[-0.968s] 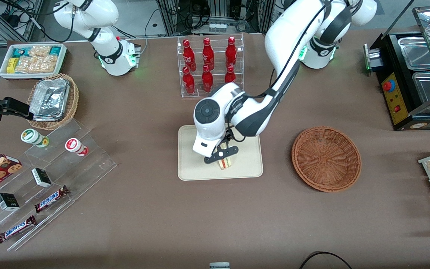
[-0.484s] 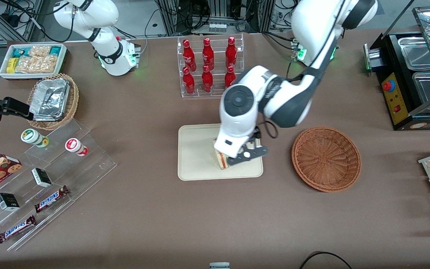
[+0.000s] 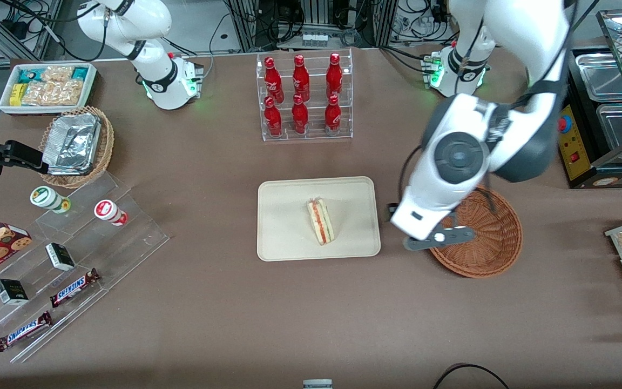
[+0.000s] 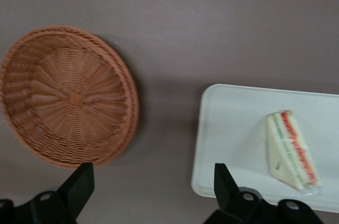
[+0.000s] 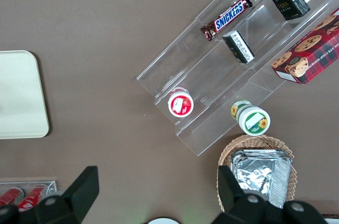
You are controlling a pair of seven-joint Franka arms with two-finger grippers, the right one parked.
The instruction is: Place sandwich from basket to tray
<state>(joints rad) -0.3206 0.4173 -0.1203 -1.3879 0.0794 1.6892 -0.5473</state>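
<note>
- The sandwich [image 3: 320, 221] lies on the tray [image 3: 284, 237], near its middle.
- The gripper [image 3: 438, 238] hangs open and empty above the basket's [image 3: 484, 237] edge nearest the tray.

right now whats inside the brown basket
Nothing shows inside the basket: the wrist view sees bare weave. In the front view the arm covers part of it. The sandwich lies on the tray. The open gripper hangs over the basket's rim nearest the tray.

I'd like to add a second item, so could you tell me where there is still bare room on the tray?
The tray is bare on both sides of the sandwich, most toward the parked arm's end. The basket holds nothing, but the open gripper hangs over its rim.
</note>
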